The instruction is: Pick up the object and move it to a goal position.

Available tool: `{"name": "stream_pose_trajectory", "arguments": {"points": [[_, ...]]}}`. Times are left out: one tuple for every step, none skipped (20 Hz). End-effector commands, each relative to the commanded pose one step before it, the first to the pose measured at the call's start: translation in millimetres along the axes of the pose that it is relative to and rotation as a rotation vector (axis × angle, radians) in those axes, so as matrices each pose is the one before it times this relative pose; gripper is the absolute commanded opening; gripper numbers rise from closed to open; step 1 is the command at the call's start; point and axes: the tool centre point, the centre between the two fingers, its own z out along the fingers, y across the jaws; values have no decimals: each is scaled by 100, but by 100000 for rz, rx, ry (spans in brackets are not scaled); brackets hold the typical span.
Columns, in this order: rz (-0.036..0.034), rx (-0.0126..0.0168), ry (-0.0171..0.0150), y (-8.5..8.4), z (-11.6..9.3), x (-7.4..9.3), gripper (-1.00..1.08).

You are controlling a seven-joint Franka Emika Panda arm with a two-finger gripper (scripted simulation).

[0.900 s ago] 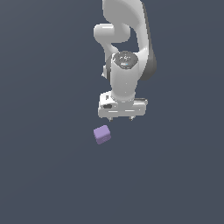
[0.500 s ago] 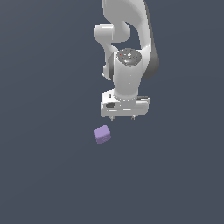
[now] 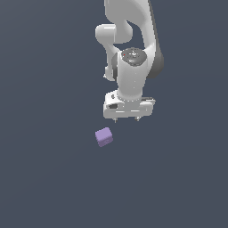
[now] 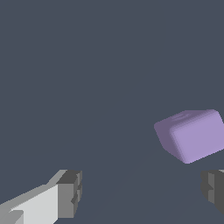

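Note:
The object, a small lavender cube (image 3: pixel 103 136), rests on the dark grey floor. My white gripper (image 3: pixel 126 119) hangs above the floor, behind the cube and toward the exterior view's right of it, not touching it. Only its two short fingertips (image 3: pixel 116 119) show below the hand. In the wrist view the cube (image 4: pixel 192 134) lies off to one side, close to one dark finger pad (image 4: pixel 213 186) and far from the other. My gripper (image 4: pixel 142 190) is open, with bare floor between its fingers.
The white arm (image 3: pixel 131 49) rises behind the gripper toward the top of the exterior view. A plain dark grey floor (image 3: pixel 49 178) spreads all around, and no other object shows.
The hand has turned slightly at the wrist and drifted a little toward the exterior view's right. The cube has not moved.

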Motion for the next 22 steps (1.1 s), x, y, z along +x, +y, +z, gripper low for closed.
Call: {"name": "stream_pose_trajectory", "arguments": {"points": [[2095,53,-75,185,135,35,100],[1246,34,-34,108,80,26,100],[1426,37,-40,127,93,30,100],[1586,38,-44,141,105,35,100],[1738,39,-48,156,114,41,100],[1890,39,-51,167,123,47,100],[2052,39,-54,179,132,54,100],[2212,37,-57,192,142,61,100],[2386,35,-61,208,153,70,100],[2557,32,-63,222,164,79,100],[2726,28,-65,236,174,90,100],[2898,22,-66,249,184,101,100],[3071,15,-66,263,195,114,100],[3245,8,-65,277,205,127,100],[3388,-1,-63,286,213,141,100],[3406,-10,-57,285,213,150,100],[3405,-19,-50,282,212,159,100],[3403,-27,-43,278,211,167,100],[3401,-35,-35,275,210,175,100],[3399,-42,-27,271,209,184,100],[3398,-49,-19,267,208,192,100],[3396,-56,-10,262,207,200,100]]}}
